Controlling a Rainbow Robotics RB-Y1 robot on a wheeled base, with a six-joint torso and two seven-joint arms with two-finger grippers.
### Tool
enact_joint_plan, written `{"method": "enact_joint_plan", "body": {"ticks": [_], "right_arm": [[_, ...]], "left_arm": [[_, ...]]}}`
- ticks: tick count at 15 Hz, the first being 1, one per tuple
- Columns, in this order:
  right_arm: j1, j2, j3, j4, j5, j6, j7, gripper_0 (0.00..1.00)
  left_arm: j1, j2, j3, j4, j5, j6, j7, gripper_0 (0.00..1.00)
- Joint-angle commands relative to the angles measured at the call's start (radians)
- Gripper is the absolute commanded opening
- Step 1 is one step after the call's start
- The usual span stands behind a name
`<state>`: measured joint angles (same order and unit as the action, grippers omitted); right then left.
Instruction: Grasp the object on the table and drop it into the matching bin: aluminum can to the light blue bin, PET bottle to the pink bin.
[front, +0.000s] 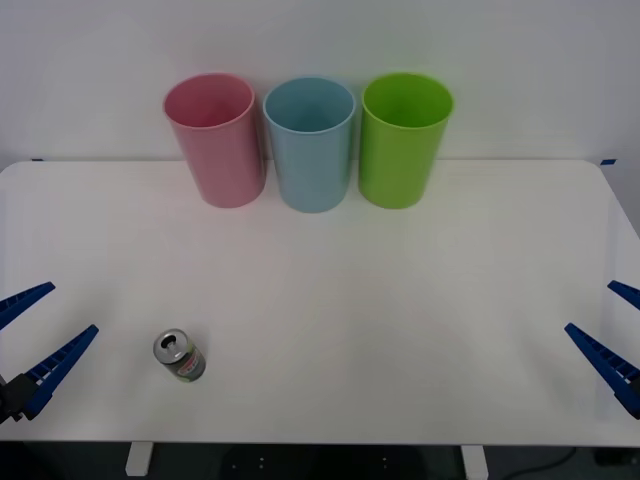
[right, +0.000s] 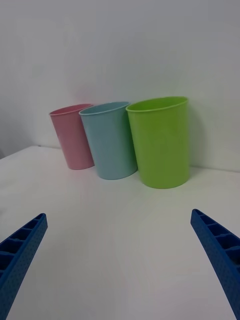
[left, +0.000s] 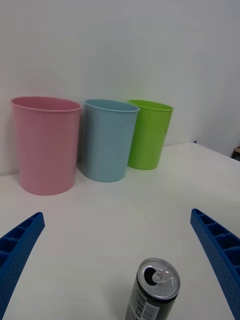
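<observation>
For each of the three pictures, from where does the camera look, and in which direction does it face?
Front view: from above the arms, down at the white table, small silver-topped can near the open left gripper; open right gripper at the other edge.
Left wrist view: low, toward the bins, the can between its blue fingers.
Right wrist view: low, toward the bins, over its fingers.
All three views share: pink bin, light blue bin, lime green bin.

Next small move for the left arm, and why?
Probably ease the left pincer forward and down around the aluminum can. The can stands upright on the table, close by on the left arm's side; the pincer is open. The right pincer waits far across the table.
</observation>
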<state>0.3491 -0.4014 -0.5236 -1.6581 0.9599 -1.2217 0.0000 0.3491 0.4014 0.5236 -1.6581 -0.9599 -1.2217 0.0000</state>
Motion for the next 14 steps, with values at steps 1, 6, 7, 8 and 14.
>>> {"method": "enact_joint_plan", "body": {"ticks": [1,6,7,8,14], "right_arm": [[0.000,0.000,0.000,0.000,0.000,0.000,0.000,1.00],[0.000,0.000,0.000,0.000,0.000,0.000,0.000,1.00],[0.000,0.000,0.000,0.000,0.000,0.000,0.000,1.00],[0.000,0.000,0.000,0.000,0.000,0.000,0.000,1.00],[0.000,0.000,0.000,0.000,0.000,0.000,0.000,1.00]], "left_arm": [[0.000,0.000,0.000,0.000,0.000,0.000,0.000,1.00],[0.005,0.062,-0.004,0.034,0.023,0.008,-0.006,1.00],[0.013,0.066,-0.002,0.041,0.032,0.010,-0.009,1.00],[0.033,0.070,-0.002,0.044,0.032,0.008,-0.017,1.00],[0.106,0.070,-0.048,0.043,0.032,0.008,-0.107,1.00]]}}
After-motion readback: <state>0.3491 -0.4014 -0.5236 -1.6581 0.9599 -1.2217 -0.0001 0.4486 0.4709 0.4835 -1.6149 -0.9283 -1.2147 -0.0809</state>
